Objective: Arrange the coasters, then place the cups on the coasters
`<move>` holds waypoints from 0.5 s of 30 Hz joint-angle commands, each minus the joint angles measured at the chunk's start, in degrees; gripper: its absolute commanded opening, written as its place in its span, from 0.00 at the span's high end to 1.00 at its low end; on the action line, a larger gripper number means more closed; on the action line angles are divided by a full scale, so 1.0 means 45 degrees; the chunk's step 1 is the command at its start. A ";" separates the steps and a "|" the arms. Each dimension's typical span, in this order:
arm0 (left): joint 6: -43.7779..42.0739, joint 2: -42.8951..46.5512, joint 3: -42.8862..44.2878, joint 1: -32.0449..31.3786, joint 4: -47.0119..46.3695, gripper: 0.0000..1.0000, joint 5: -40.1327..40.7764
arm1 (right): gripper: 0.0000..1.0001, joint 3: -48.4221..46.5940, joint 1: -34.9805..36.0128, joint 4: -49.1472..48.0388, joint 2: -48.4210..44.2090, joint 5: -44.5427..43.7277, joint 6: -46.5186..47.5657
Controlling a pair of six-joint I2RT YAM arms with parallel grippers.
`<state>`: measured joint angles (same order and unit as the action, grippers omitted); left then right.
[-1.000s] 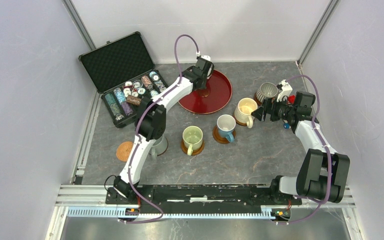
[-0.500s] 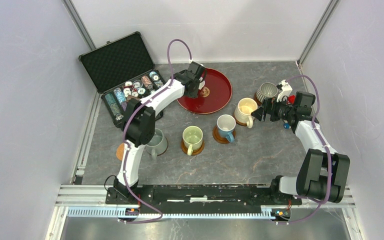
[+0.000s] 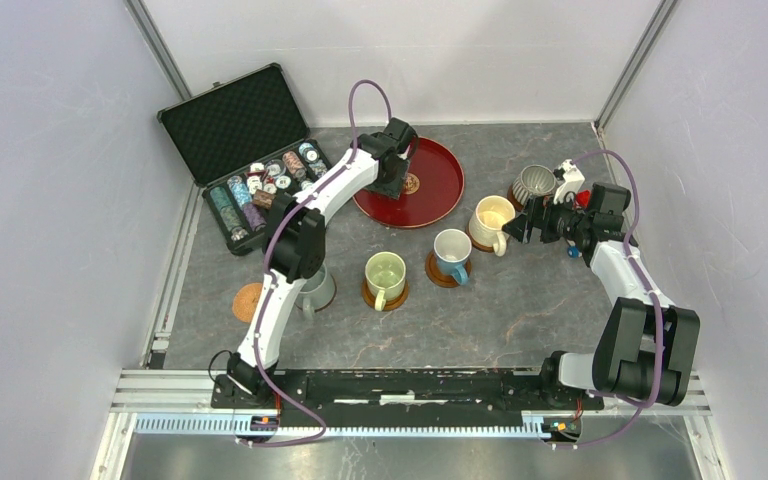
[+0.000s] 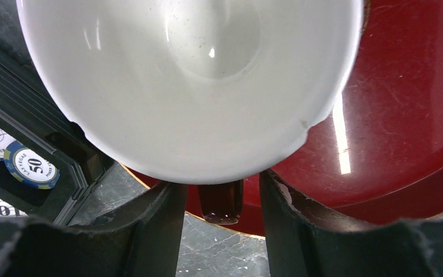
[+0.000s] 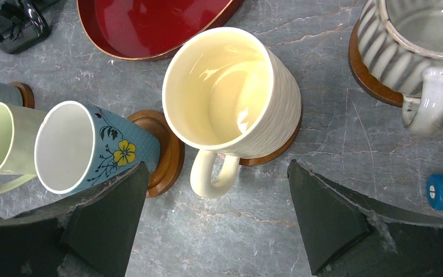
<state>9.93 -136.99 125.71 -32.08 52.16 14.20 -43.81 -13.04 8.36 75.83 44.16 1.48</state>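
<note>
Mug (image 4: 190,86) on red tray (image 4: 409,115); left end effector (image 4: 222,189) parted astride handle (image 4: 220,205); right end effector (image 5: 216,167) wide, empty.

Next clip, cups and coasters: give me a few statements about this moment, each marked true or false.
1. The light blue mug stands on a wooden coaster. True.
2. The right pincer is shut on the cream-yellow mug. False: it is open above that mug and holds nothing.
3. A lighter coaster lies bare, with no mug on it. True.
4. The poker chip case is closed. False: it lies open and the chips show.
5. The white-inside mug at the left pincer is over the red tray. True.
</note>
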 commanded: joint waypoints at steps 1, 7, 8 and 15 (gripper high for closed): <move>-0.0136 -0.0165 0.0796 0.0247 0.0663 0.44 -0.0297 | 0.02 -0.0634 -0.0053 -0.0061 -0.0111 0.0324 0.0217; 0.0078 -0.0582 0.1410 0.0458 0.0679 0.45 -0.0610 | 0.02 -0.0625 -0.0053 -0.0059 -0.0113 0.0328 0.0200; 0.0050 -0.0723 0.1583 0.0477 0.0698 0.45 -0.0700 | 0.02 -0.0616 -0.0067 -0.0069 -0.0105 0.0304 0.0181; 0.0000 -0.1390 0.2540 0.0584 0.0694 0.53 -0.1488 | 0.02 -0.0616 -0.0053 -0.0071 -0.0100 0.0246 0.0199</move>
<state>9.98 -141.21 133.16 -29.85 55.94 10.41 -44.16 -13.04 8.71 75.83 44.16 1.58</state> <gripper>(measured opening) 0.507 0.979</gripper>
